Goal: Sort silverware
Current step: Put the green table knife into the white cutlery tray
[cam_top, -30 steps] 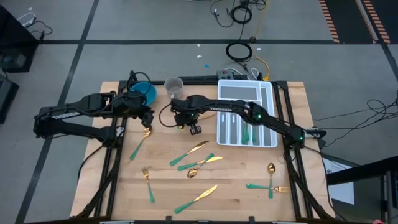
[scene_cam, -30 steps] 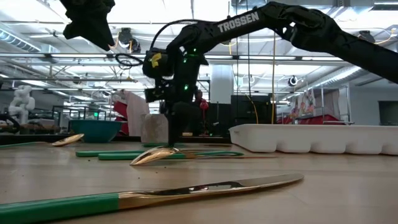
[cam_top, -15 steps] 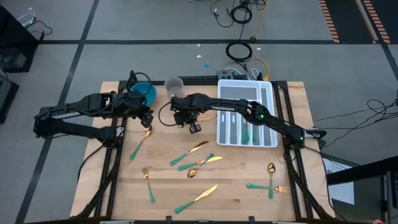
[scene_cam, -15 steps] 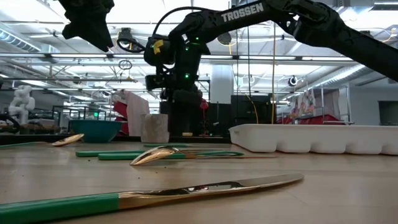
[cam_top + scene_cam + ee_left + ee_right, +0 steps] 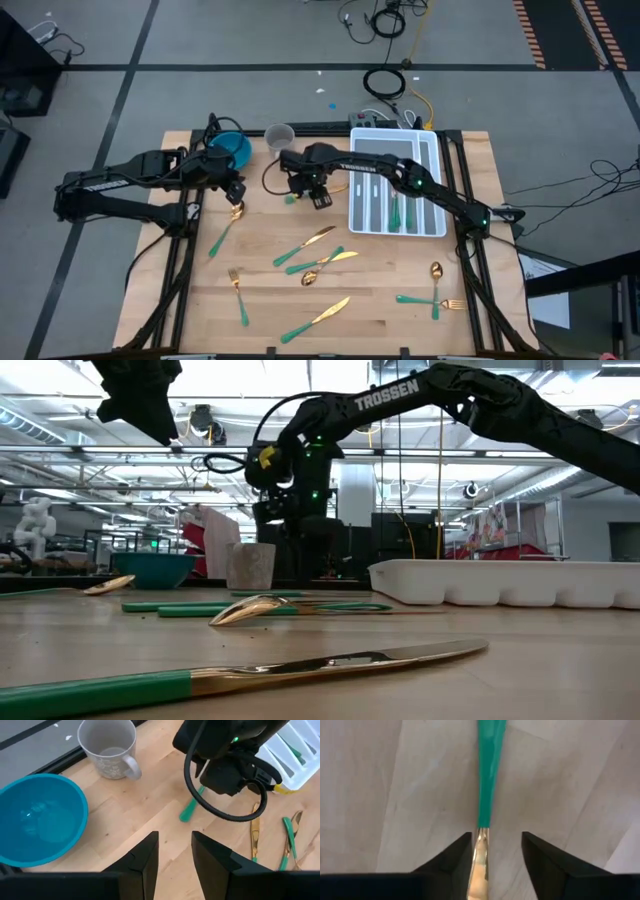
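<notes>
My right gripper (image 5: 318,198) points down over the table's far middle, open, just left of the white tray (image 5: 398,225). Its fingers stand on either side of one piece of silverware (image 5: 490,765), which lies flat on the wood. The piece's teal handle (image 5: 291,199) sticks out toward the left. Its gold head sticks out toward the right. My left gripper (image 5: 236,190) hangs open and raised beside the blue bowl (image 5: 231,148), holding nothing. Several more gold-and-teal pieces lie loose on the table, among them a knife (image 5: 305,246) and a fork (image 5: 239,295). My right gripper comes from above with its fingers across the piece, at the neck (image 5: 481,845) where teal handle meets gold. One finger (image 5: 462,852) is right beside the neck, and I cannot tell whether it touches. The piece lies flat on the table.
A grey mug (image 5: 279,138) stands at the far edge beside the bowl. The tray holds a few pieces (image 5: 395,212) in its slots. A spoon (image 5: 228,225) lies near my left gripper. A spoon and fork (image 5: 436,290) lie near right, and a knife (image 5: 316,320) lies at the near edge.
My right gripper has risen a little off the table and moved toward the far right, toward the tray. Its fingers, a narrow shut pair a second ago, now stand apart. The teal handle now shows beside it on its left.
</notes>
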